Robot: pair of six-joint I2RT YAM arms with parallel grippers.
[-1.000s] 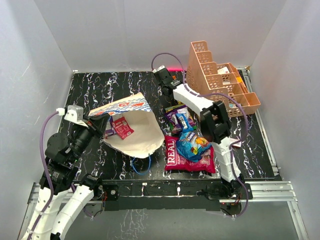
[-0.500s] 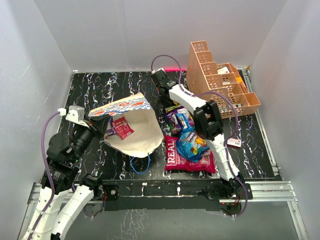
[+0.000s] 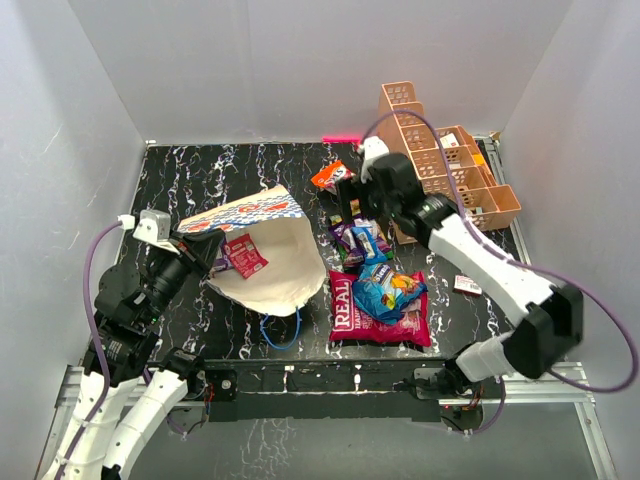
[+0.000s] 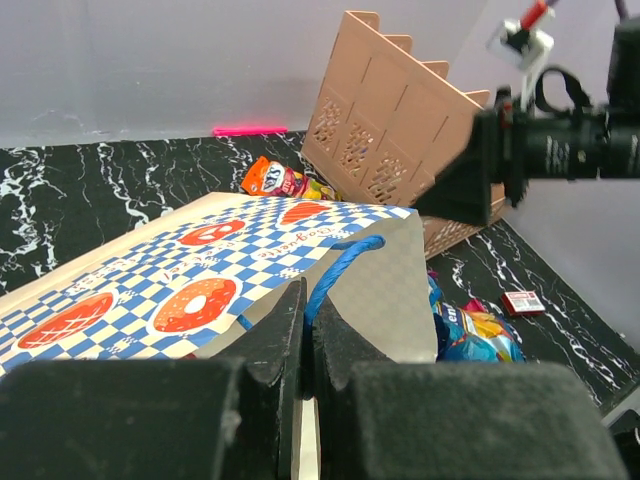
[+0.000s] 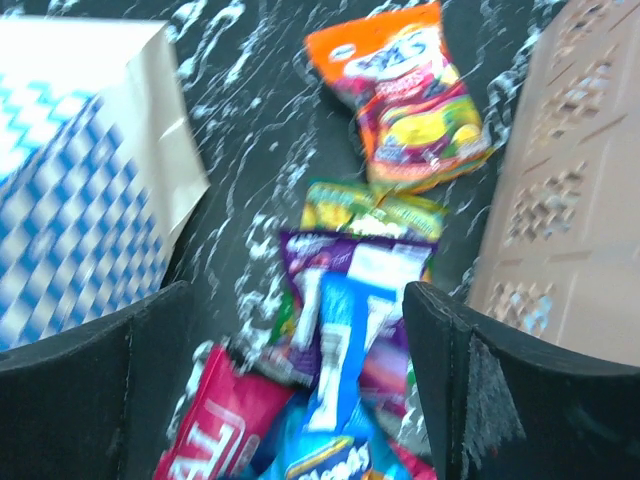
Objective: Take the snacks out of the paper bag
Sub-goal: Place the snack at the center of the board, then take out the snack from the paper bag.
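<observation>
- My left end effector [image 4: 307, 305] is clamped on the blue cord handle [image 4: 345, 262] at the rim of the one paper bag [image 3: 270, 270], fingers pressed together on the cord.
- The bag lies tipped on its side on the worktop [image 3: 200, 175]. Its long axis runs away to the right of that end effector, checker panel uppermost, mouth gaping toward the near edge, white inside showing.
- One small red packet [image 3: 245, 255] lies inside the bag, just right of the left end effector.
- My right end effector [image 5: 295, 390] has its fingers spread wide and grips nothing; it hovers over the snacks.
- I count six packets out of the bag:
  - one orange packet [image 5: 400, 90] ahead of the fingers, lying at a slant
  - one yellow-green packet [image 5: 375, 212] nearer the fingers
  - one purple packet [image 5: 300, 290] and one narrow blue packet [image 5: 340, 330], lengthwise between the fingers
  - one large red bag [image 3: 345, 310] toward the left finger
  - one blue bag [image 3: 392, 288] lying on the red one
- One orange lattice rack [image 3: 440, 165] stands just right of the right end effector.
</observation>
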